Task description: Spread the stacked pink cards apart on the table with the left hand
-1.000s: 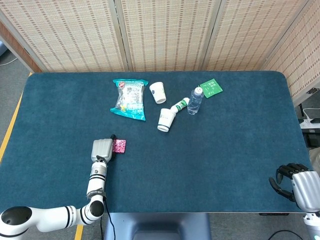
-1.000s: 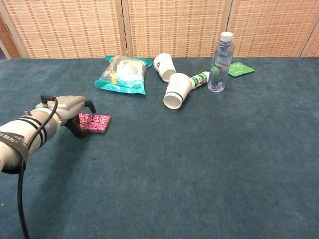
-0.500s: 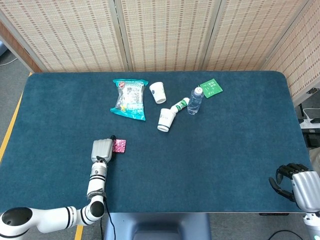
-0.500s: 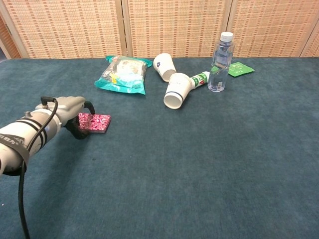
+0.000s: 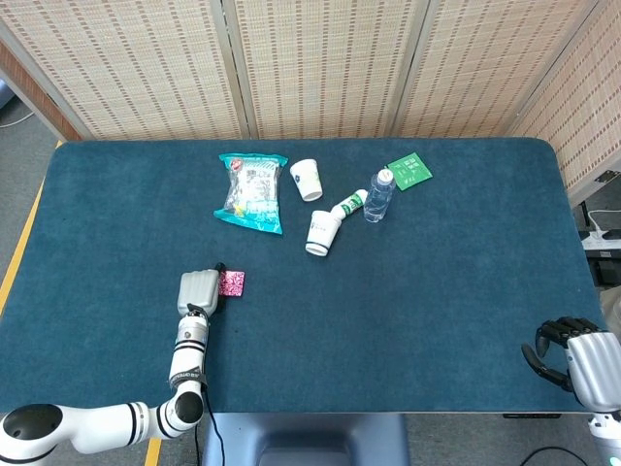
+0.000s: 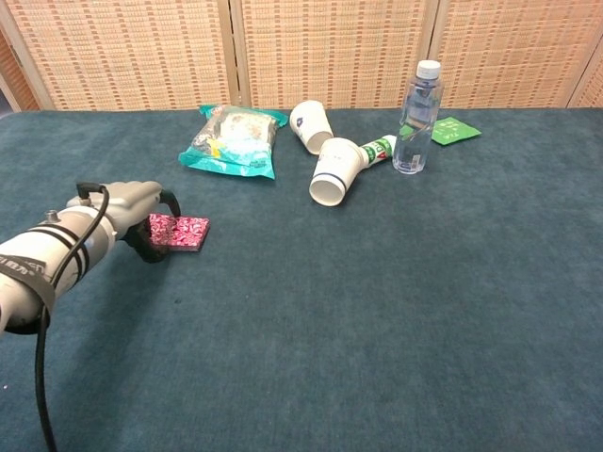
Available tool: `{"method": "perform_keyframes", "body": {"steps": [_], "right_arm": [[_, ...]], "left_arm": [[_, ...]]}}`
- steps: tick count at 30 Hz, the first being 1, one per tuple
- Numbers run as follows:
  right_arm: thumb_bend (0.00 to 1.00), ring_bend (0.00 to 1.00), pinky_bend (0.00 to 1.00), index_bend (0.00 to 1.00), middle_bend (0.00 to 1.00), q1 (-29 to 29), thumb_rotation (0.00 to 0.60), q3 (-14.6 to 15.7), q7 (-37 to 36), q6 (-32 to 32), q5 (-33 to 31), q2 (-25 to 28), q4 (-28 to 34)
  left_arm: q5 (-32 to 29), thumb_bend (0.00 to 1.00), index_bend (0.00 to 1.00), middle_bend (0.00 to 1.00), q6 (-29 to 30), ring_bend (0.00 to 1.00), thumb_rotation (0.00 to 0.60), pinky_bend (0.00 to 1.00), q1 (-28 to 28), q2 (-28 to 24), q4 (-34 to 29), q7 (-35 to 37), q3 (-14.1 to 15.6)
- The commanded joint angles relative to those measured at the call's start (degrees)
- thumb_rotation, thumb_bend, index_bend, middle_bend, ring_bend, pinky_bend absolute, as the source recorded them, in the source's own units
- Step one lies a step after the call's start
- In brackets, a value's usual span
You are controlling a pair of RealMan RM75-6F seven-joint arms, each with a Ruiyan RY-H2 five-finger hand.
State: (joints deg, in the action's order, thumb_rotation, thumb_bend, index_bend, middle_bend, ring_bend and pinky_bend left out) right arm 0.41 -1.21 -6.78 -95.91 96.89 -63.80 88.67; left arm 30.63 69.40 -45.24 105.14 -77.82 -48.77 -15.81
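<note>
In the head view, the left robot hand (image 5: 198,291) sits at lower left on the blue felt desk (image 5: 408,291), touching the stacked pink patterned cards (image 5: 231,282). The right robot hand (image 5: 572,355), lower right, has curled fingers. In the chest view, left fingers (image 6: 149,247) stand at the front and back of the stack's left end; whether they pinch it I cannot tell.

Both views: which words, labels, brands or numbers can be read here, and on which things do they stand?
None can be read.
snack bag: printing too blurred.
small lying bottle: green label with white letters, illegible.
green packet: white marks, too small.
paper cups: small marks, unreadable.
pink cards: pattern only.
</note>
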Motion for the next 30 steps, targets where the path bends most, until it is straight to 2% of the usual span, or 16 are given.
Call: {"method": "perform_keyframes", "body": {"steps": [1, 7, 13, 15, 23, 30], "right_arm": [[0.24, 0.56, 0.58, 0.75, 0.68, 0.00, 0.600, 0.01, 0.00, 0.03, -0.02, 0.02, 0.01], [0.24, 0.56, 0.58, 0.75, 0.68, 0.02, 0.600, -0.04, -0.02, 0.03, -0.07, 0.01, 0.01], [0.25, 0.56, 0.58, 0.75, 0.68, 0.01, 0.600, -0.01, -0.10, 0.00, 0.00, 0.05, 0.04], [0.25, 0.56, 0.58, 0.75, 0.68, 0.00, 0.600, -0.01, -0.15, -0.02, 0.00, 0.07, 0.03], [0.24, 0.56, 0.58, 0.75, 0.68, 0.08, 0.600, -0.06, -0.16, 0.16, -0.15, 0.14, 0.09], [0.24, 0.56, 0.58, 0.75, 0.68, 0.02, 0.600, -0.05, -0.43, 0.06, -0.14, 0.26, 0.20]], "left_arm": [[-0.01, 0.39, 0.24, 1.00, -0.08, 1.00, 0.600, 1.00, 0.05, 0.10, 0.07, 0.09, -0.08], [1.06, 0.40, 0.28, 1.00, 0.16, 1.00, 0.600, 1.00, 0.15, 0.44, 0.46, 0.77, -0.20], [2.07, 0.40, 0.45, 1.00, 0.41, 1.00, 0.600, 1.00, 0.48, 0.66, 0.69, 1.35, -0.16], [2.13, 0.40, 0.48, 1.00, 0.39, 1.00, 0.600, 1.00, 0.55, 0.60, 0.64, 1.24, -0.14], [4.06, 0.40, 0.49, 1.00, 1.74, 1.00, 0.600, 1.00, 1.35, -1.24, -2.11, 0.79, 0.63], [7.72, 0.40, 0.50, 1.00, 2.53, 1.00, 0.600, 1.00, 3.83, -6.24, -6.24, 2.93, 2.51]]}}
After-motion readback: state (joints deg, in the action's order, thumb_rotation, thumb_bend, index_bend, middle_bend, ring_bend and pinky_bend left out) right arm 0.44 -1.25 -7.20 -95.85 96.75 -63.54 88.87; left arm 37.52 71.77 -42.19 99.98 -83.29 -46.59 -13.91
